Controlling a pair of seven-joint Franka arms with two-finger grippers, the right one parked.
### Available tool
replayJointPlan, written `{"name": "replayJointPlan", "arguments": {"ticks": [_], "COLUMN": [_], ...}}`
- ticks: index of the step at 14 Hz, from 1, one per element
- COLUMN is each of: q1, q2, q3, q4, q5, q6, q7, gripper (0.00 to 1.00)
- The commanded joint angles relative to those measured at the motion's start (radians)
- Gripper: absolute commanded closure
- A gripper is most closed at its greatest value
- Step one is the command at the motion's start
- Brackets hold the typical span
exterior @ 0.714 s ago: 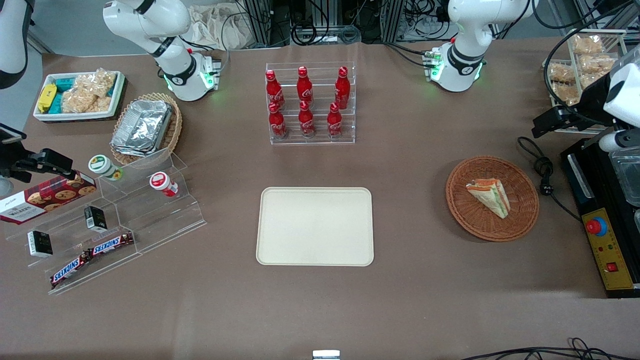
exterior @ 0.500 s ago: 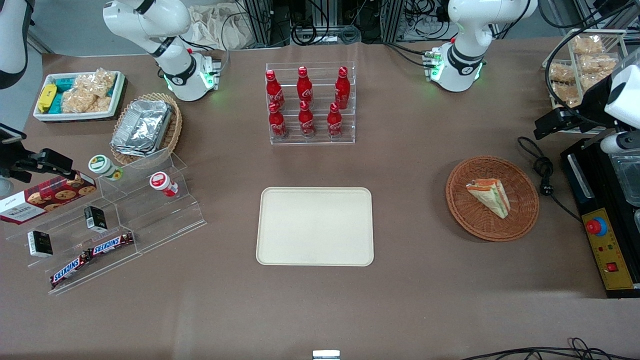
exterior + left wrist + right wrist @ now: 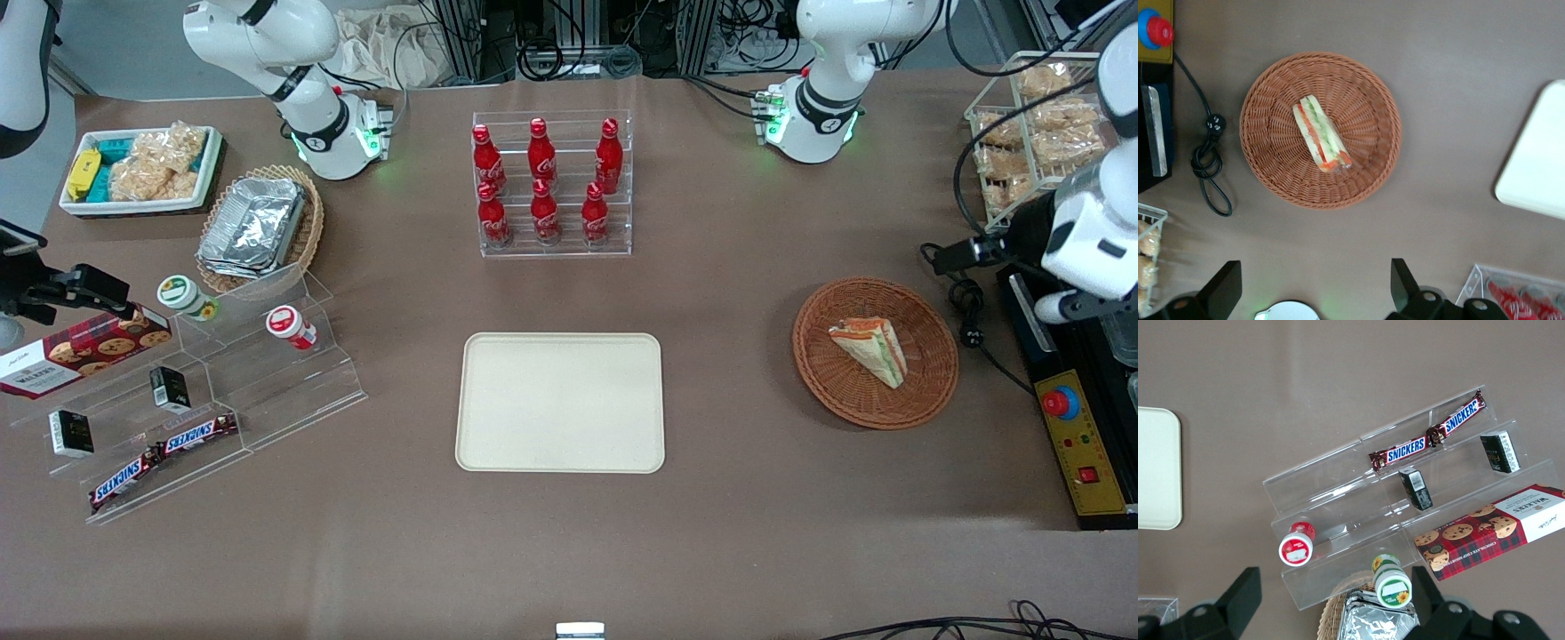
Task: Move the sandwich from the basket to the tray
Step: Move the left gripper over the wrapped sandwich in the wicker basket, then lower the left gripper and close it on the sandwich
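The sandwich [image 3: 869,348] [image 3: 1321,133], a wrapped wedge with green and orange-red filling, lies in the round reddish-brown wicker basket [image 3: 845,396] [image 3: 1271,167]. The cream tray [image 3: 560,402] [image 3: 1538,167] sits flat at the table's middle, with nothing on it. My gripper [image 3: 965,253] [image 3: 1313,287] hangs high above the table, beside the basket toward the working arm's end and slightly farther from the front camera. It is open, its fingers [image 3: 1401,280] spread wide over bare tabletop with nothing between them.
A black control box with a red button [image 3: 1062,404] and a coiled cable [image 3: 965,298] lie next to the basket. A wire rack of snacks [image 3: 1040,116] stands farther back. A rack of red bottles [image 3: 551,182] stands farther from the front camera than the tray.
The left arm has swung, and its gripper has shifted a little nearer to the front camera, closer to the basket. Sandwich, basket and tray have not moved.
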Motion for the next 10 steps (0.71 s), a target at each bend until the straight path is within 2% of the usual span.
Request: {"name": "replayJointPlan", "arguments": {"ticks": [1,6,10], "q1": [-0.004,-0.007,-0.005], "q2": [-0.014,0.077,0.14], "q3": [0.017,0.016,0.017], "q4": [-0.15,-0.348,-0.442], "q5": [0.006,0.02,0.021], "q6": [0.149,0.472,0.63], "q7": [-0.092,-0.309,-0.359], "gripper": [0.0,0.0,0.0]}}
